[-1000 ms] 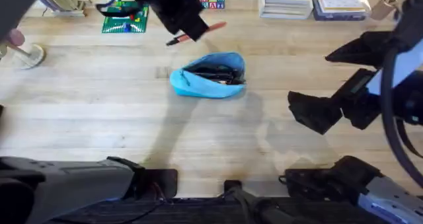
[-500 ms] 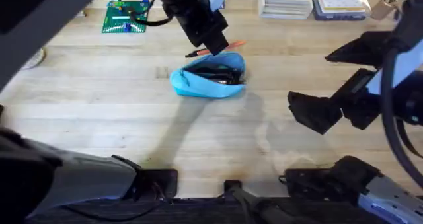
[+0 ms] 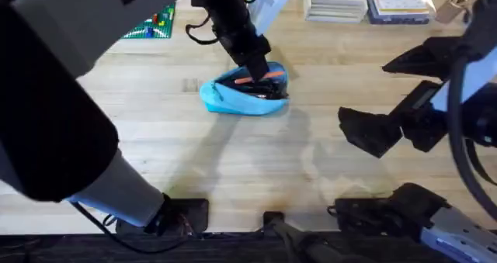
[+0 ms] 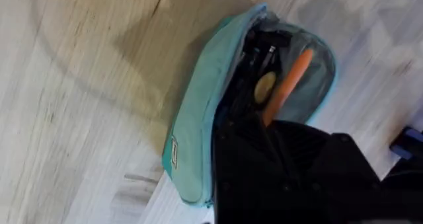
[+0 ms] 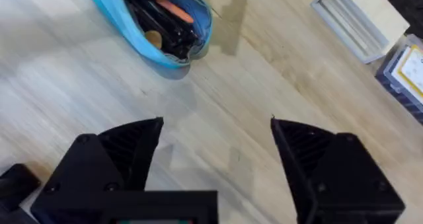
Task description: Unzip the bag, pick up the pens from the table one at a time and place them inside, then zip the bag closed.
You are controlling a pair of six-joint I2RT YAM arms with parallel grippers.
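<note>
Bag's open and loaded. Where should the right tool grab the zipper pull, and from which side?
Likely the small teal tab at the bag's left end in the overhead view, where the zipper line ends. Come from above, pinching the tab across its flat faces. The tab itself is too small to place exactly. The open right tool is free; the left tool is over the opening.
</note>
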